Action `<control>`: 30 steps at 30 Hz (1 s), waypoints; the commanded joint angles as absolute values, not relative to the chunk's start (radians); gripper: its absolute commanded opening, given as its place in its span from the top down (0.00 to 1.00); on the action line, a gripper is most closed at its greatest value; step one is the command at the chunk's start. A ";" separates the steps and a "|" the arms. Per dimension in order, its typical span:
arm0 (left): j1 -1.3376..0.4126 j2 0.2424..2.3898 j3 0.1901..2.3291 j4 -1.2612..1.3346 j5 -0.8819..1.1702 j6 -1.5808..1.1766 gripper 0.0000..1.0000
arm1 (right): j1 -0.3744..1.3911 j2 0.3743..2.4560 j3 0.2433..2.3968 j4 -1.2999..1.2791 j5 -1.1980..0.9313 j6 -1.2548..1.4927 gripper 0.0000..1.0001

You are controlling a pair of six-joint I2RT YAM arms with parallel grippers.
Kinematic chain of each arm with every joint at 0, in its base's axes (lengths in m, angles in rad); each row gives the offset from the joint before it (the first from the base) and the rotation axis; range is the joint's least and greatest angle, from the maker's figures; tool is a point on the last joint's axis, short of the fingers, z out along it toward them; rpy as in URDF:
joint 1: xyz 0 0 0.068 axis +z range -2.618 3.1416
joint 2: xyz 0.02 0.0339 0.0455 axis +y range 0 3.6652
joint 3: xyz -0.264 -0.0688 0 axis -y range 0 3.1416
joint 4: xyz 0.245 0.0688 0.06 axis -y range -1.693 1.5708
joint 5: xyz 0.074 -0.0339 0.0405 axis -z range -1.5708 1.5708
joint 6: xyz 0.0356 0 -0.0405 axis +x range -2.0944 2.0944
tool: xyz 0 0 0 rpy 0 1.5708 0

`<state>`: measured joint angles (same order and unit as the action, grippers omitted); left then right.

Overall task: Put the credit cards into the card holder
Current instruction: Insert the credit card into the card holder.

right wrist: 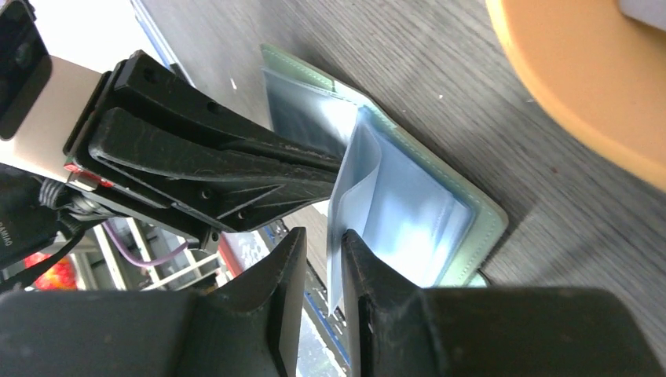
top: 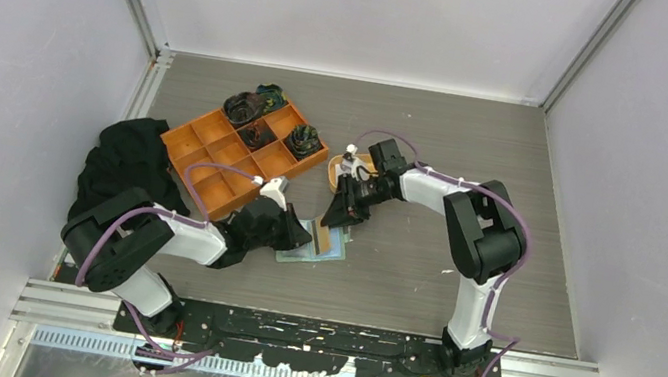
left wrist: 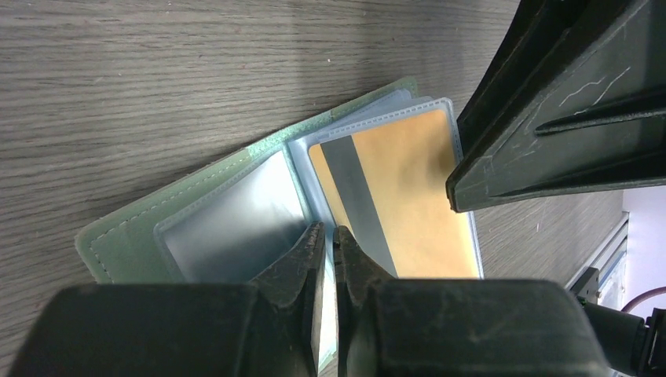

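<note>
L gripper (left wrist: 330, 239) nearly shut, a hair's gap, nipping the edge of a clear pocket leaf of the card holder (left wrist: 133, 236). R gripper (right wrist: 323, 251) slightly open w/ another leaf hanging in the gap against one finger; prob. not clamped. Card holder lies open, flat on the table, just off the near right corner of the orange compartment tray (top: 197, 149), btw both grippers. Gold credit card (left wrist: 416, 204) w/ dark stripe sits on the page away from the tray. Orange oval dish (right wrist: 581, 86) near the tray's right side.
</note>
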<state>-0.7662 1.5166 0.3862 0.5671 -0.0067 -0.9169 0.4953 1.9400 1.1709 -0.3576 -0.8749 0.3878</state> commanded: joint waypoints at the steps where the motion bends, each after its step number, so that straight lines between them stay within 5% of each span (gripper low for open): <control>1: -0.773 1.506 0.380 0.581 -0.016 -0.929 0.89 | 0.495 1.952 1.168 -0.267 -0.987 0.467 0.70; 13: -0.771 1.503 0.346 0.621 -0.021 -0.958 0.87 | 0.506 1.993 1.126 -0.109 -1.069 0.585 0.62; 30: -0.767 1.466 0.308 0.608 -0.034 -0.973 0.86 | 0.523 2.002 1.109 -0.005 -1.129 0.667 0.67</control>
<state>-0.7662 1.4822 0.3195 0.6231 -0.0109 -0.9840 0.5171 2.0098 1.1126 -0.0521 -1.0893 0.6468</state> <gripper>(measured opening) 0.140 0.344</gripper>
